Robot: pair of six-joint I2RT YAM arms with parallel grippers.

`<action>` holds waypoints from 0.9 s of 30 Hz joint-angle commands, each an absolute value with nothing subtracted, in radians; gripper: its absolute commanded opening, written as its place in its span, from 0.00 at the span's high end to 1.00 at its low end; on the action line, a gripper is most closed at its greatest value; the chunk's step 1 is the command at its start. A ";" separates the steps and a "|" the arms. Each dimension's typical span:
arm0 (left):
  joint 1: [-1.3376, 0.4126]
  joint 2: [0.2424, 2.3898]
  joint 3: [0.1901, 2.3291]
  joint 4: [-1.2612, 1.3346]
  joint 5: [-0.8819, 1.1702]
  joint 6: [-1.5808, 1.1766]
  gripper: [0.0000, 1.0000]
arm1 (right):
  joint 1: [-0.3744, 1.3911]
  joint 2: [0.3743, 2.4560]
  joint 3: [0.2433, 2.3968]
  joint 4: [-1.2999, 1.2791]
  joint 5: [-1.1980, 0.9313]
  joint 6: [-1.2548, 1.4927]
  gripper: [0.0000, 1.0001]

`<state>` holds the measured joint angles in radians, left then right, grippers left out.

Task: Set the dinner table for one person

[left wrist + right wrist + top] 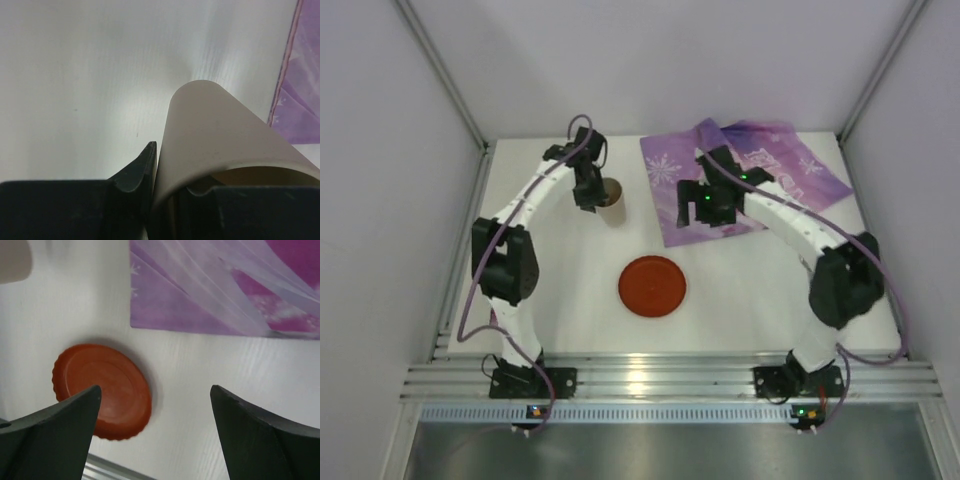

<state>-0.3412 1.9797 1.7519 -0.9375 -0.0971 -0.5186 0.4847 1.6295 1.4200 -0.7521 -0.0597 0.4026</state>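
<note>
Looking down on the white table (740, 290), I see it under both arms, with a ribbed silver rail (660, 380) along its near edge. The top is flat, smooth and matte; in the left wrist view it shows a fine line grain.

The left gripper (588, 190) is at the back left part of the table. Its jaws are narrow and pinch the wall of a cup (611, 200) at the rim: one dark finger (135, 172) presses outside, the other sits inside the mouth. The cup is beige, plain and round, like thin paper. I cannot tell if its bottom touches the table.

The right gripper (692, 205) hangs above the near left corner of a placemat (800, 175), and its jaws stand wide apart, holding nothing. In its wrist view, bare table (190, 370) and part of the plate show between the two dark wedge fingers.

The placemat is thin and glossy, purple and pink with white snowflakes, and lies flat on the back right. A plate (652, 286), round, orange-red with a small scalloped rim, lies flat near the middle, apart from the placemat and the cup.
</note>
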 commanded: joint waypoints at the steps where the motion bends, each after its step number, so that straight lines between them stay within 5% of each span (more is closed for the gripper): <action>1: -0.275 1.754 1.752 -1.015 -0.120 -0.529 1.00 | 0.560 1.790 1.587 -0.772 -0.060 0.420 0.08; 10: -0.272 1.428 1.592 -1.052 -0.118 -0.561 1.00 | 0.614 2.264 2.045 -0.920 -0.005 0.347 0.08; 22: -0.270 1.275 1.485 -1.072 -0.133 -0.552 1.00 | 0.727 2.309 1.977 -0.940 0.113 0.394 0.12; 27: -0.270 1.270 1.491 -1.077 -0.120 -0.543 1.00 | 0.739 2.342 1.951 -0.942 0.097 0.425 0.23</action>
